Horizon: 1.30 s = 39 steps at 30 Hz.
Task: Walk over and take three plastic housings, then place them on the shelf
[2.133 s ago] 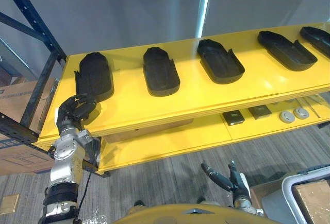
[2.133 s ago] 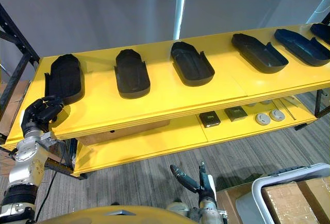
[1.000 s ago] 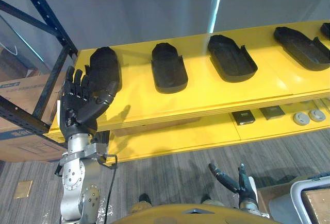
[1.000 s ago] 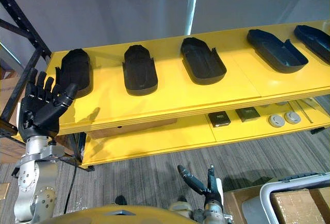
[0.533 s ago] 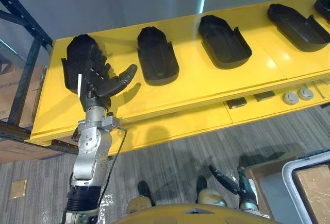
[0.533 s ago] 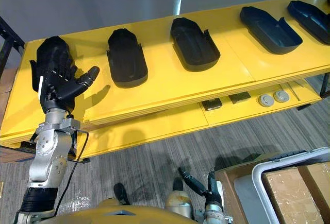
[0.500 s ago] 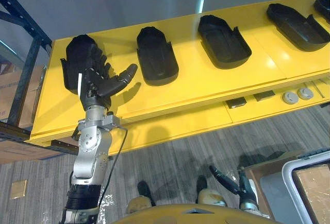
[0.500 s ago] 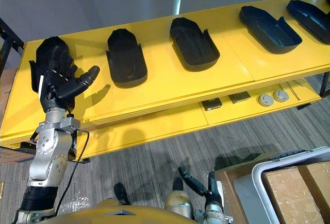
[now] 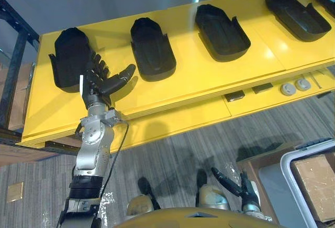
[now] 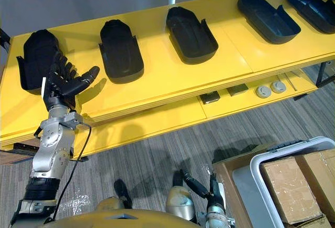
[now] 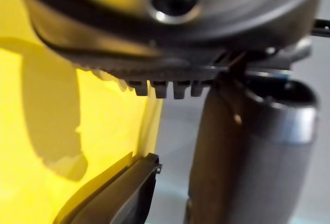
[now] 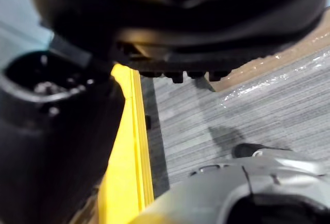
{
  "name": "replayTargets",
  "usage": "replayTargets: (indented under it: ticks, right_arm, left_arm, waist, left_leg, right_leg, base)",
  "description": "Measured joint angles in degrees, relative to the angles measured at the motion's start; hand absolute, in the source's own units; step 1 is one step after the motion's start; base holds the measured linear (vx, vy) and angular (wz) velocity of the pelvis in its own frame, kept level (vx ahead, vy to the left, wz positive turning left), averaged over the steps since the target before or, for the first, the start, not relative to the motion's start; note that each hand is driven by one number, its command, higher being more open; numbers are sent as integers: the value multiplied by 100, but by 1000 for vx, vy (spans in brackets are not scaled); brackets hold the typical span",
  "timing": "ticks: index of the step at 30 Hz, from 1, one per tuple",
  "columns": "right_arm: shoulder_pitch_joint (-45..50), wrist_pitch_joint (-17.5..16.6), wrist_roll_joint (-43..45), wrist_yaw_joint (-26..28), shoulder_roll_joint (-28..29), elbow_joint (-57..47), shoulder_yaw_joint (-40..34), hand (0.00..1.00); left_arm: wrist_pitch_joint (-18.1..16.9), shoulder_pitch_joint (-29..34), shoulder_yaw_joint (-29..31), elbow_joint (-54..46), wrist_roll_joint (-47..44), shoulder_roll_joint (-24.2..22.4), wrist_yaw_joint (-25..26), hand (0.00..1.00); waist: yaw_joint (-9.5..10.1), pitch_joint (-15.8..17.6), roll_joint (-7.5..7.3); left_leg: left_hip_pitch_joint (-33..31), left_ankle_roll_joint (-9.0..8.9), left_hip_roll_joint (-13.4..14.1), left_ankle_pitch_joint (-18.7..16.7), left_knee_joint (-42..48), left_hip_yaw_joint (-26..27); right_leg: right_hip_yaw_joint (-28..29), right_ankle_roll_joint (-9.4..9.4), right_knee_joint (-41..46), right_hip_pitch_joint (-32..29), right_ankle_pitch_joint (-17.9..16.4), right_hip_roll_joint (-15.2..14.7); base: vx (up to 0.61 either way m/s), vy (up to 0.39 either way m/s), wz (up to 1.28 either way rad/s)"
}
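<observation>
Several black plastic housings lie in a row on the yellow shelf top (image 9: pixel 199 81): the leftmost housing (image 9: pixel 70 57), a second housing (image 9: pixel 152 49), a third housing (image 9: pixel 221 25) and more towards the right (image 9: pixel 297 9). My left hand (image 9: pixel 99 84) is raised over the shelf's front part, open, with fingers straight and the thumb pointing right. Its fingers overlap the near right end of the leftmost housing; whether they touch it I cannot tell. My right hand (image 9: pixel 238 186) hangs low over the floor, open and empty.
A lower yellow shelf (image 9: pixel 172 120) carries small dark squares (image 9: pixel 235 96) and round grey parts (image 9: pixel 287 88). A grey bin with cardboard boxes (image 10: pixel 298 178) stands on the floor at the lower right. A dark rack post (image 9: pixel 13 76) borders the shelf's left end.
The camera has shifted. My left hand, curled two seconds ago, opened, rose and reached over the shelf top beside the leftmost housing. The right hand stays low.
</observation>
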Motion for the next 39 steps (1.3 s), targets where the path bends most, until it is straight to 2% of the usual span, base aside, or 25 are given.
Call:
replayTargets:
  ticks: [7,14,21,35,39]
  right_arm:
    - [-60,-1,1,3,0,-1,-2,100]
    - [-60,0,1,4,9,-1,-1,100]
    - [-62,93,-2,3,9,23,1,100]
    - [-68,112,-8,4,9,82,-1,100]
    - [-67,112,-13,5,9,108,-4,100]
  left_arm:
    - [25,-111,8,198,7,0,67,100]
    - [23,-110,28,198,6,-2,578,100]
    - [13,-108,40,198,8,-35,809,100]
    - [13,-64,117,197,214,-82,790,100]
    - [2,-38,117,188,233,-82,513,100]
  waist:
    - [-14,119,-11]
    - [-7,133,-30]
    - [-10,147,-41]
    - [-9,152,-50]
    - [1,152,-50]
  left_leg:
    - [-50,-4,27,-149,264,-8]
    - [-50,-5,25,-161,283,-11]
    - [-54,9,19,-218,363,-18]
    - [-52,9,19,-218,363,-23]
    - [-44,9,19,-218,363,-23]
  right_leg:
    - [7,-6,102,12,-65,-40]
    - [6,-5,103,18,-66,-47]
    - [7,7,122,38,-75,-74]
    - [5,7,119,45,-74,-73]
    - [-2,8,110,64,-73,-73]
  base:
    - [0,0,0]
    - [0,0,0]
    - [0,0,0]
    - [0,0,0]
    - [0,0,0]
